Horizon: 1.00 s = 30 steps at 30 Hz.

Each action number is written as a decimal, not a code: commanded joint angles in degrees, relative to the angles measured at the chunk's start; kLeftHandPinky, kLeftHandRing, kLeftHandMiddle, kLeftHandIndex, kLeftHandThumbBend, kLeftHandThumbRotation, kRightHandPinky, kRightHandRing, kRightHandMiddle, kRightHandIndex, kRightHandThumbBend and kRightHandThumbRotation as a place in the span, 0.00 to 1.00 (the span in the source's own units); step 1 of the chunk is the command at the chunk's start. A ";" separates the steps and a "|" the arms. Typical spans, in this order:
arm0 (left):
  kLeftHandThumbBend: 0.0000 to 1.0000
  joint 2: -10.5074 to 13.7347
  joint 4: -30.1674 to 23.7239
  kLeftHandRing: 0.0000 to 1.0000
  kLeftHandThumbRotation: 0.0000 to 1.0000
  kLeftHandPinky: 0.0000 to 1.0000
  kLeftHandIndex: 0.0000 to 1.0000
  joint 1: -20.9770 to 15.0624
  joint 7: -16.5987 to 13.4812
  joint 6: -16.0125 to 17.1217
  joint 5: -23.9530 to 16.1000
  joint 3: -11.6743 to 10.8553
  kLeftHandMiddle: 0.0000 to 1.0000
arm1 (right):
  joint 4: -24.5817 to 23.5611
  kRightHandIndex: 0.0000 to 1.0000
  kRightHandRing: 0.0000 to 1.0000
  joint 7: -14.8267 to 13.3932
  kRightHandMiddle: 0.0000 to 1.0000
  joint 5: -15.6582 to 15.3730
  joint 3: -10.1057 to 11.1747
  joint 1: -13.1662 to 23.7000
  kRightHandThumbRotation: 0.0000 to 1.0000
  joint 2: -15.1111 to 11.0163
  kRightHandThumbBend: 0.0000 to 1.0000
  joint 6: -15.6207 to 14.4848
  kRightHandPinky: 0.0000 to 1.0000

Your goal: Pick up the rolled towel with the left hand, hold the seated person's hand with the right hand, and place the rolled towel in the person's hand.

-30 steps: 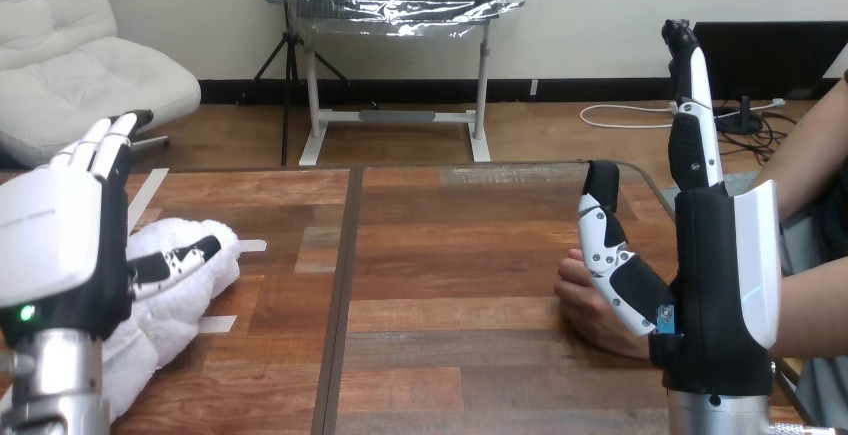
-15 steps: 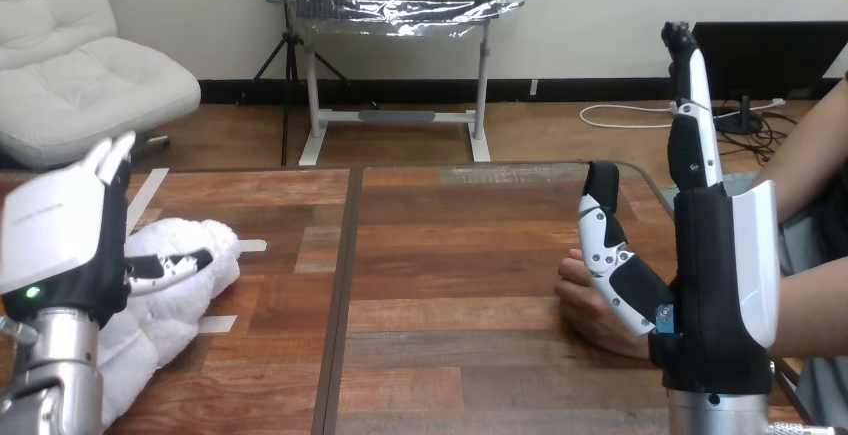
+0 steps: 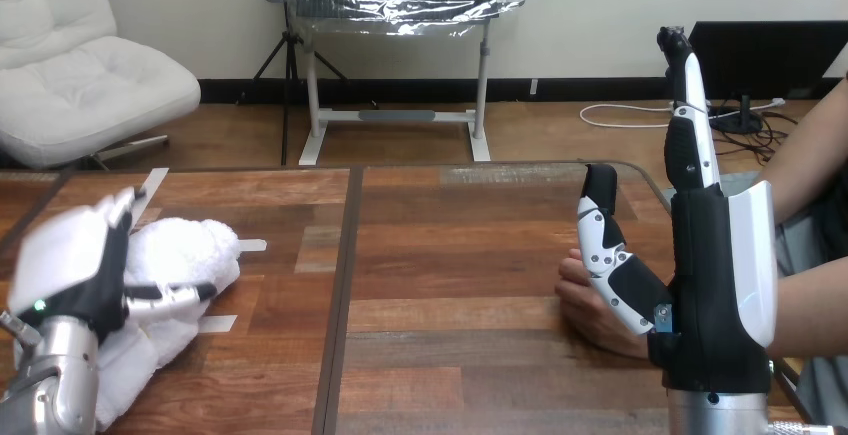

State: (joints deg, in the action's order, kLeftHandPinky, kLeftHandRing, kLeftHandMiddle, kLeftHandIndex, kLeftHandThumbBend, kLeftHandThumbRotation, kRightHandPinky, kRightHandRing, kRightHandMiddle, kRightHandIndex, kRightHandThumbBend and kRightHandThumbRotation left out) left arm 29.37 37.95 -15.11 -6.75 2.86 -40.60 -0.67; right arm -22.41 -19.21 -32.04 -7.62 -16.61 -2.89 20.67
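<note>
The rolled white towel (image 3: 178,255) lies on the wooden table (image 3: 450,255) at the left. My left hand (image 3: 72,267) is low over the towel's near end, tipped forward, with its fingers pointing forward along the roll's left side and its thumb stretched across the front. It is open. At the right my right hand (image 3: 722,285) stands upright and open, fingers pointing up, thumb angled out to the left. The person's hand (image 3: 587,307) rests on the table just behind that thumb, touching or nearly touching it. Nothing is curled round it.
Strips of pale tape (image 3: 252,246) lie on the table near the towel. A dark seam (image 3: 343,285) runs front to back down the table's middle. The person's forearm (image 3: 812,305) comes in from the right edge.
My left hand has dropped and tipped forward onto the towel, its thumb now lying across the roll. My right hand and the person's hand have barely moved.
</note>
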 commanded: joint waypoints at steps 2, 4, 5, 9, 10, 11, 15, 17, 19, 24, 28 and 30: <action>0.94 1.84 7.64 0.96 0.56 0.93 0.97 -7.72 2.49 1.83 1.90 3.30 0.98 | -2.96 1.00 1.00 0.56 1.00 0.16 1.32 1.90 0.00 -0.02 0.00 -0.09 1.00; 0.95 2.04 9.36 0.96 0.58 0.93 0.97 -8.52 2.82 2.18 2.05 4.08 0.98 | -3.06 1.00 1.00 0.71 1.00 0.21 1.39 1.89 0.00 0.00 0.00 -0.12 1.00; 0.96 2.07 10.57 0.96 0.59 0.93 0.97 -9.12 3.47 2.08 2.11 4.55 0.98 | -3.17 1.00 1.00 0.82 1.00 0.19 1.45 1.87 0.00 0.01 0.00 -0.19 1.00; 0.99 2.14 14.39 0.98 0.64 0.95 0.99 -11.09 5.27 1.70 2.61 6.07 0.99 | -3.39 1.00 1.00 1.11 1.00 -0.02 1.69 1.89 0.00 0.02 0.00 -0.37 1.00; 0.99 2.15 15.12 0.98 0.65 0.95 0.99 -11.47 5.54 1.67 2.72 6.37 1.00 | -3.42 1.00 1.00 1.16 1.00 -0.07 1.73 1.90 0.00 0.02 0.00 -0.39 1.00; 0.99 2.18 16.20 0.98 0.66 0.95 0.99 -12.02 5.68 1.51 2.34 7.04 1.00 | -3.51 1.00 1.00 1.23 1.00 -0.19 1.77 1.88 0.00 0.04 0.00 -0.48 1.00; 1.00 2.25 19.14 0.99 0.69 0.96 1.00 -13.53 5.66 1.21 1.57 9.05 1.00 | -3.79 0.99 1.00 1.55 1.00 -0.25 1.90 1.77 0.00 0.15 0.00 -0.67 1.00; 1.00 2.16 20.47 0.99 0.70 0.97 1.00 -14.15 5.72 1.04 1.46 9.82 1.00 | -3.89 0.99 1.00 1.70 1.00 -0.18 1.99 1.71 0.00 0.11 0.00 -0.68 1.00; 1.00 2.11 21.56 1.00 0.71 0.97 1.00 -14.66 5.67 1.01 1.61 10.45 1.00 | -3.93 0.99 1.00 1.80 1.00 -0.16 2.05 1.72 0.00 0.08 0.00 -0.69 1.00; 1.00 1.89 24.57 1.00 0.71 0.99 1.00 -15.88 5.51 0.83 1.78 12.14 1.00 | -4.00 0.99 1.00 2.12 1.00 0.00 2.18 1.75 0.00 -0.03 0.00 -0.78 1.00; 1.00 1.65 26.46 1.00 0.72 1.00 1.00 -16.68 5.03 0.11 1.61 13.47 1.00 | -3.96 0.99 1.00 2.34 1.00 0.08 2.31 1.87 0.00 -0.14 0.00 -0.63 1.00; 1.00 1.53 27.40 1.00 0.72 1.00 1.00 -16.94 4.43 -0.04 1.45 14.22 1.00 | -4.08 0.99 1.00 2.48 1.00 0.07 2.37 1.85 0.00 -0.08 0.00 -0.79 1.00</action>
State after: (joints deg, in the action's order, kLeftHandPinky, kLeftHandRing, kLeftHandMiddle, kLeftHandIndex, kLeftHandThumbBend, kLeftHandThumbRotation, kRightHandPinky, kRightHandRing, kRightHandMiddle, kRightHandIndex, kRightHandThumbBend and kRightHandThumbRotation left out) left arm 32.67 61.62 -30.14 -2.22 3.36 -38.69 10.60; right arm -24.31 -17.16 -32.00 -5.99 -16.66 -2.83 19.89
